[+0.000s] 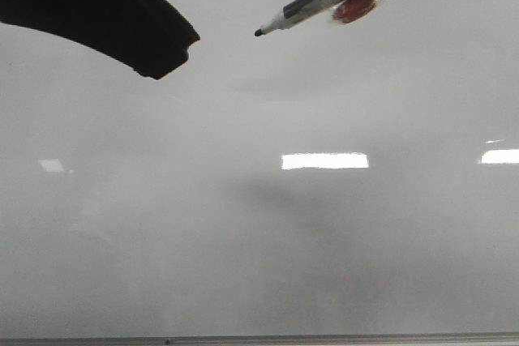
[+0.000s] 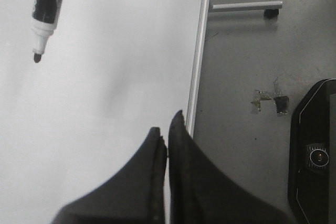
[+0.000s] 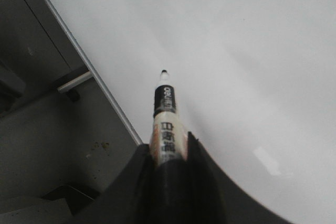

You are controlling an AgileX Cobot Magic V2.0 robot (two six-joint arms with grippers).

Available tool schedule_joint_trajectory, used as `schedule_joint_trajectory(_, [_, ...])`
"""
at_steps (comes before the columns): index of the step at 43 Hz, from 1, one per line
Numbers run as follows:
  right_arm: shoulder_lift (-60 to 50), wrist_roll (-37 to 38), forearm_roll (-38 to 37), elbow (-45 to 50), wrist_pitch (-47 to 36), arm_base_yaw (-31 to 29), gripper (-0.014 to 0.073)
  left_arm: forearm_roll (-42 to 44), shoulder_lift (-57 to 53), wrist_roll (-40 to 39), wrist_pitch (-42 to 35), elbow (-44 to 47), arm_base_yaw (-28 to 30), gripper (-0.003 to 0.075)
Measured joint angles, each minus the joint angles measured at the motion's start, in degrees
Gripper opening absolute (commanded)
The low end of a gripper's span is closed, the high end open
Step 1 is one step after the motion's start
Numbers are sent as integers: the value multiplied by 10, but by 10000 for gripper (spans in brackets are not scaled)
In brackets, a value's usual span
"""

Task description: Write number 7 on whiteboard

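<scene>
The whiteboard (image 1: pixel 259 241) fills the front view, pale grey and glossy, with no black figure 7 showing on it in any view. My right gripper (image 3: pixel 169 145) is shut on a white and black marker (image 3: pixel 165 114), uncapped, its black tip held above the board. The marker (image 1: pixel 312 2) shows at the top right of the front view, tip pointing left, and also in the left wrist view (image 2: pixel 46 9). My left gripper (image 2: pixel 167 129) is shut and empty, held over the board near its metal edge strip (image 2: pixel 198 61); it shows dark at the front view's top left (image 1: pixel 162 54).
A thin grey metal strip (image 1: pixel 324 338) runs along the board's near edge. Beyond the board's side lie a grey floor (image 2: pixel 252 51), a metal bar (image 2: pixel 244 6) and a black device (image 2: pixel 315 150). Bright light reflections (image 1: pixel 324 160) sit on the board.
</scene>
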Motion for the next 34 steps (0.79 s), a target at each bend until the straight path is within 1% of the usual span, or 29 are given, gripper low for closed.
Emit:
schedule_joint_trajectory(4, [0,0,1,0,-13,0,-67,0,0,0,0,0,0,-20])
schedule_joint_trajectory(9, [12,0,16,-6,-56,0,-67,0,0,0,0,0,0,-20])
schedule_joint_trajectory(12, [40,0,21,-25,-74,0,-67,0,0,0,0,0,0,-20])
schedule_joint_trajectory(24, [166,0,32,-128,-103,8,-67,0,0,0,0,0,0,-20])
schedule_joint_trajectory(34, [212,0,48,-142,-138,10,-67,0,0,0,0,0,0,-20])
